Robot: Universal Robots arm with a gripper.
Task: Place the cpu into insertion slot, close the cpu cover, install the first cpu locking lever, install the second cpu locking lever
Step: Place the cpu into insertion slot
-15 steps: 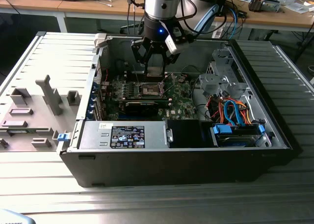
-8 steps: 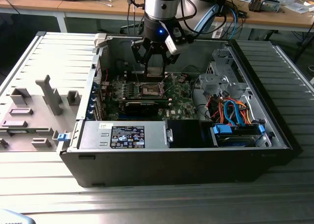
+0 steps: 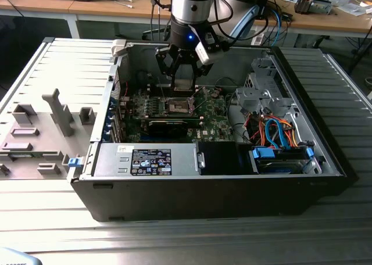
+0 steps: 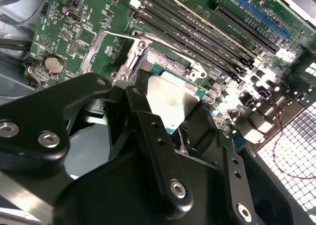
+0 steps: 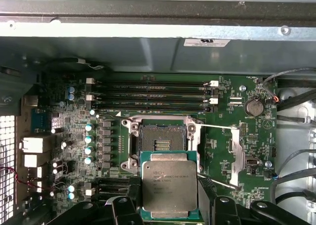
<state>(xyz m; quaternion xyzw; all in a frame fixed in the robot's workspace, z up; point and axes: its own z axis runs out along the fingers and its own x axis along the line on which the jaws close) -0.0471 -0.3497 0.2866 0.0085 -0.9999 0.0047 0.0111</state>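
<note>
- Pincer clamps the cpu by opposite edges, flat, metal top up, probably so it drops square.
- cpu hangs over the board at the far side of the case, apart from the slot and not seated.
- Slot is bare; cover is flipped open beside it, leaving the way in free.

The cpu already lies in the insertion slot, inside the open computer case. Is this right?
Not quite. The cpu is inside the open computer case, but the gripper holds it; the insertion slot is empty, as the first wrist view shows.
</note>
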